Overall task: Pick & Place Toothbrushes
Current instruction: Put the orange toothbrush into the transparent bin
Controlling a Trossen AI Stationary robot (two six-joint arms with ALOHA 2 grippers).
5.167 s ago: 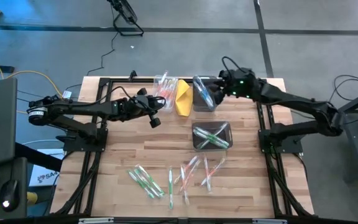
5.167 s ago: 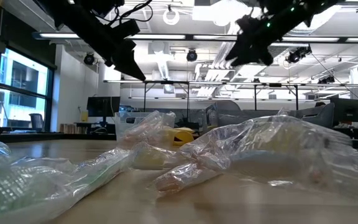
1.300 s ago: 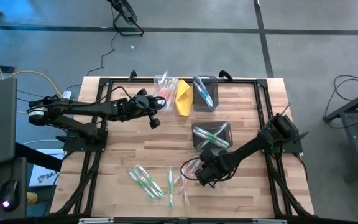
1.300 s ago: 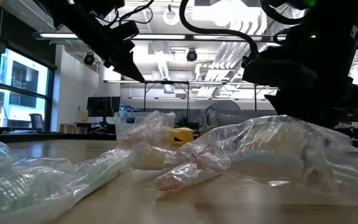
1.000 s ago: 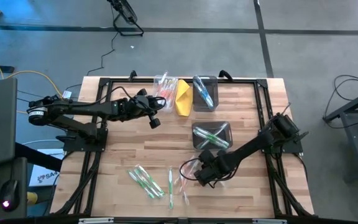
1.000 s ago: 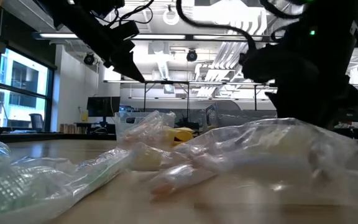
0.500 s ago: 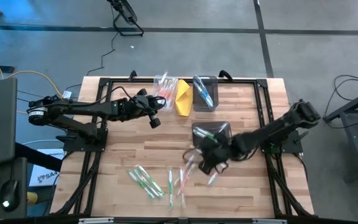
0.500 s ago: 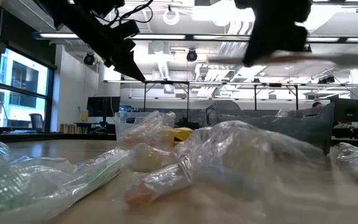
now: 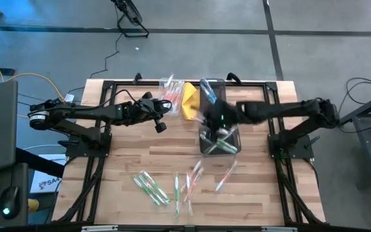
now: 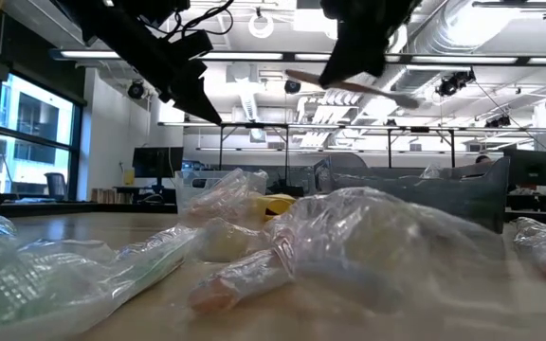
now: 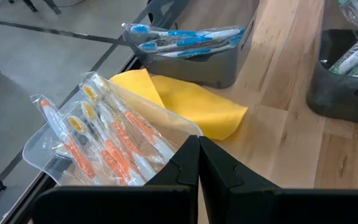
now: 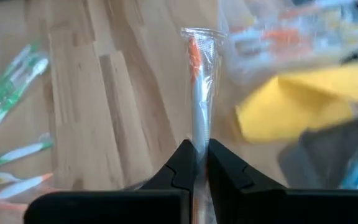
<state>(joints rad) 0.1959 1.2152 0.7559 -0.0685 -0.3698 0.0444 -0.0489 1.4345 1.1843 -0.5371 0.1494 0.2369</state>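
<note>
Here, the right end effector (image 12: 196,163) is hanging above the counter (image 9: 134,158) between the two grey bins, its fingers clenched on an orange toothbrush in a clear wrapper (image 12: 199,96). In the right wrist view this toothbrush is pointing away from the fingers toward a clear tray of orange toothbrushes (image 12: 297,37) and a yellow cloth (image 12: 297,106). In the low view the same toothbrush (image 10: 349,87) is showing as a pale stick held high in the air.

The left end effector (image 11: 197,163) is waiting over the far left part of the counter, its fingers pressed together on nothing, just beside the tray of orange toothbrushes (image 11: 98,140). The yellow cloth (image 11: 191,102) is lying between that tray and the far grey bin (image 9: 211,96), which is holding blue toothbrushes (image 11: 185,38). The near grey bin (image 9: 219,140) is holding green toothbrushes (image 9: 221,143). Loose wrapped toothbrushes (image 9: 172,183), green and orange, are lying scattered on the near part of the counter, well apart from both end effectors.
</note>
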